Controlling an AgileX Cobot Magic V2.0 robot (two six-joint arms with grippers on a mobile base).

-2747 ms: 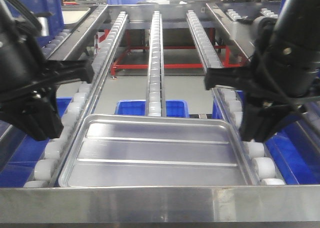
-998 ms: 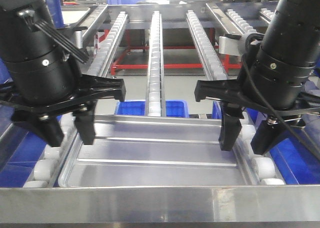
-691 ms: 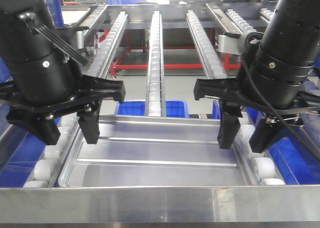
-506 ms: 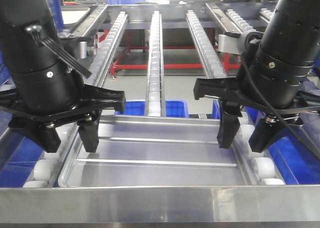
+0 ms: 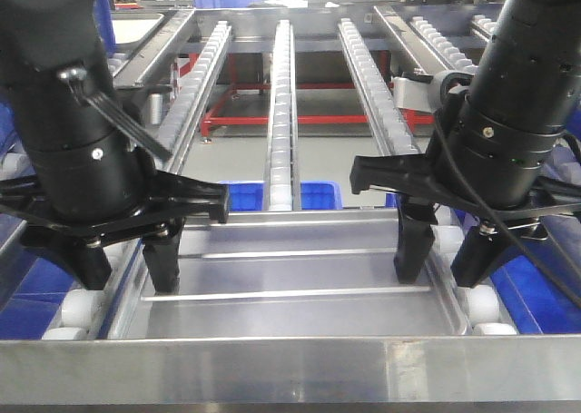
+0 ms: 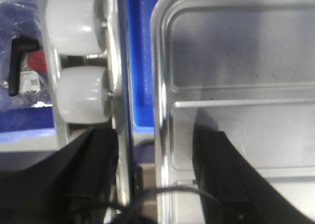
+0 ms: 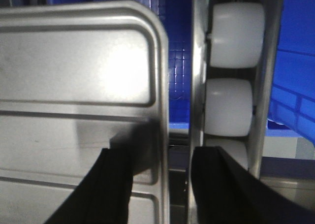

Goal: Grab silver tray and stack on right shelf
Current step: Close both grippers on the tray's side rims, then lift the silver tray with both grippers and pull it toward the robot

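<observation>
Silver tray (image 5: 290, 295) lies flat on the white rollers (image 5: 77, 309) behind the front rail (image 5: 290, 368). Left tool (image 5: 127, 270) and right tool (image 5: 442, 266) are both spread, each straddling a side rim with one finger inside and one outside, apparently so that closing pinches the rims for a level lift.

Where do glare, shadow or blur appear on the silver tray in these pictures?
Front view: the silver tray is evenly lit, with dull reflections, no hard glare. Left wrist view: everything is slightly blurred; the left hand is a dark, unfocused shape. Right wrist view: a bright glare patch on the tray floor, and a dark shadow beside the right hand.
</observation>
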